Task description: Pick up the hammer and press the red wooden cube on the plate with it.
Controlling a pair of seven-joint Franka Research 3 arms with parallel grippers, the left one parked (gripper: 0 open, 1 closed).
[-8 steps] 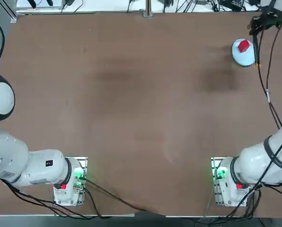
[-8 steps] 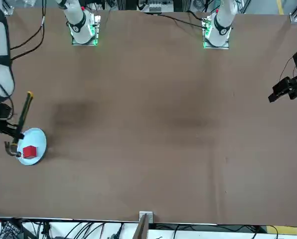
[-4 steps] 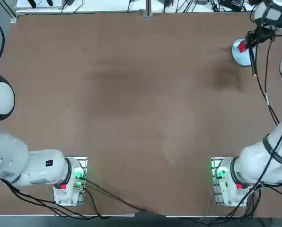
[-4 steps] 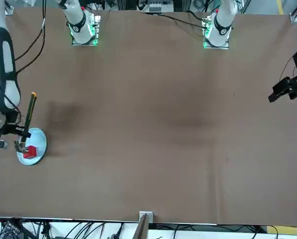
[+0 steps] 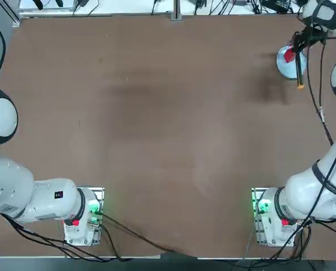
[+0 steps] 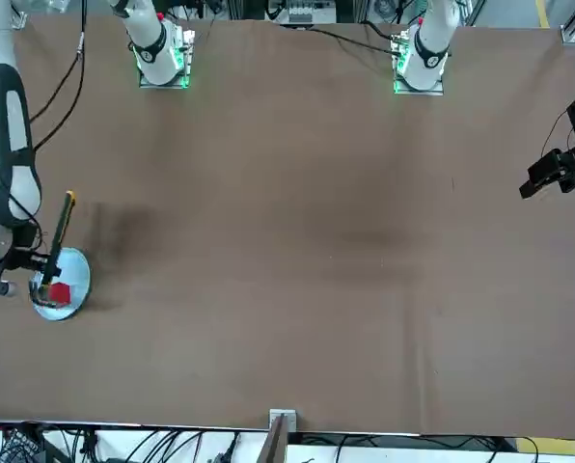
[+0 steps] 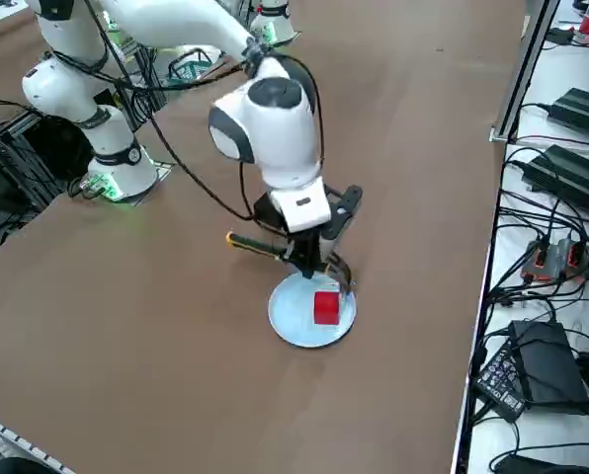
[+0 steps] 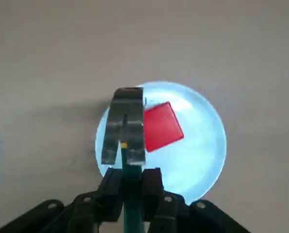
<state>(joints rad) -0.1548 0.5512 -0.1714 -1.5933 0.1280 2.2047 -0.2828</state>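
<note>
While gripped near its head end by the right gripper (image 8: 131, 187), fingers pinched tight on the dark handle, the hammer (image 8: 125, 131) hangs over the plate (image 8: 202, 160) with its head just beside the red cube (image 8: 161, 126), not over it. Seen from the wrist, head overlapping only the cube's near edge, cube offset sideways toward the plate's middle; touching or apart, cannot tell. From the side camera, cube (image 7: 326, 307) sitting near the middle of the plate (image 7: 290, 321), the gripper (image 7: 309, 259) above the plate's rim, handle (image 7: 255, 247) running back out over the bare table, orange tip at the far end. Long axis roughly level and, from overhead, pointing back toward the robot's side. Likely needs a small sideways nudge onto the cube, then a press down. Compared with a second ago: then beside the plate, clear of it, cube fully open to the overhead camera; now in over the plate (image 5: 285, 63), cube (image 5: 288, 55) half hidden under the hand, orange tip (image 5: 300, 86) drawn in closer to the rim.
</note>
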